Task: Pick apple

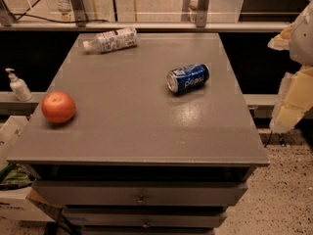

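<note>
The blue Pepsi can (188, 78) lies on its side on the flat grey top of a cabinet (137, 131), with its silver end turned toward the left of the view and its logo facing up. The apple (58, 107), round and red-orange with a paler patch on top, sits well to the left of the can and a little nearer the camera. It is close to the cabinet top's left edge, resting on the grey surface and standing apart from everything else there. Beyond the can and to its left, near the far edge of the top, a plastic bottle (110, 39) with a pale label lies on its side, cap pointing left. The gripper (293, 97) shows at the right border of the view, well to the right of the can and past the cabinet's right edge, as pale cream and yellowish blocks above the floor. It is well apart from the can and farther still from the apple, and it is open. Below the can, on the cabinet's front, two drawers (142, 195) show small round knobs. Far left of the can, past the apple and off the cabinet, a white pump bottle (17, 85) stands on a ledge, and lower down sits a cardboard box (14, 202). The speckled floor (288, 195) shows to the lower right of the can
</note>
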`<state>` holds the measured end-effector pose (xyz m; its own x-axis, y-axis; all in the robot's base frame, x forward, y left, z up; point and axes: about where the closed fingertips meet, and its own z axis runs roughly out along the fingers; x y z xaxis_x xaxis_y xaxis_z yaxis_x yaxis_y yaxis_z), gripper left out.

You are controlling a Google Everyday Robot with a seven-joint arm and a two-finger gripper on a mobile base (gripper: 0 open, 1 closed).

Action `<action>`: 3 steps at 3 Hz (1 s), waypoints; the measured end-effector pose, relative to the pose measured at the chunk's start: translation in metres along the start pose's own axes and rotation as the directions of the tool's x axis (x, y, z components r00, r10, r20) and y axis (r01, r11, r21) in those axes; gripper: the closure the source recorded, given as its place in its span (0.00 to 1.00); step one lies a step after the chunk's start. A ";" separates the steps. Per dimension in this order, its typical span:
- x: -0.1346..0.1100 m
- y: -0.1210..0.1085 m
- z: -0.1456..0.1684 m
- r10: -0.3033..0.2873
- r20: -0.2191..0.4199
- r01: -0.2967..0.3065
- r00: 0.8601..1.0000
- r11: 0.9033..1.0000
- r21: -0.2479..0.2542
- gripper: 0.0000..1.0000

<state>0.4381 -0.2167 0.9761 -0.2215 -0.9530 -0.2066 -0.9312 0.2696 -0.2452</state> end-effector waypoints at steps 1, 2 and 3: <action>0.000 0.000 0.000 0.000 0.000 0.000 1.000 1.000 0.000 0.00; -0.022 -0.005 0.004 -0.012 0.065 0.011 0.998 1.000 0.012 0.00; -0.063 -0.004 0.018 -0.045 0.181 0.044 0.982 0.999 0.009 0.00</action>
<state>0.4607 -0.1551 0.9732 -0.1232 -0.9233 -0.3637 -0.9374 0.2286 -0.2629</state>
